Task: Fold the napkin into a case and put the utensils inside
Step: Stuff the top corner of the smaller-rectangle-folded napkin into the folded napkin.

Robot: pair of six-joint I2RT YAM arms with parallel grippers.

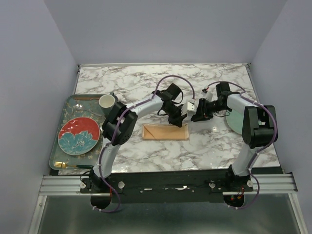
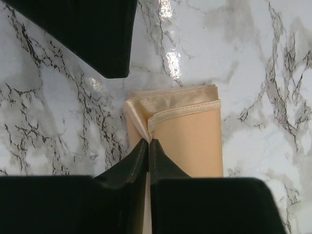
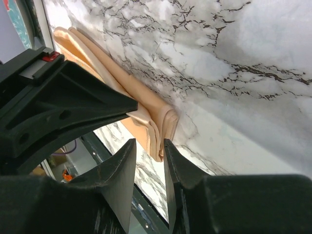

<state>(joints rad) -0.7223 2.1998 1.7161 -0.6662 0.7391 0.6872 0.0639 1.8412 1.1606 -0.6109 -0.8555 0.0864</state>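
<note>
Peach-orange satin napkin [image 1: 165,132] lies folded into a narrow, layered strip at the centre of the table [image 1: 219,146]. Its long axis runs 9 to 3 o'clock, and a top layer near the 3 o'clock end is pinched up into a ridge. A gold-tined fork [image 1: 59,165] lies well apart at 8 o'clock.

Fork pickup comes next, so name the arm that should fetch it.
Left. The fork lies on the tray at the left edge, near the left arm's base; the right gripper sits beyond the napkin. The left gripper pinches the napkin and must release first.
</note>
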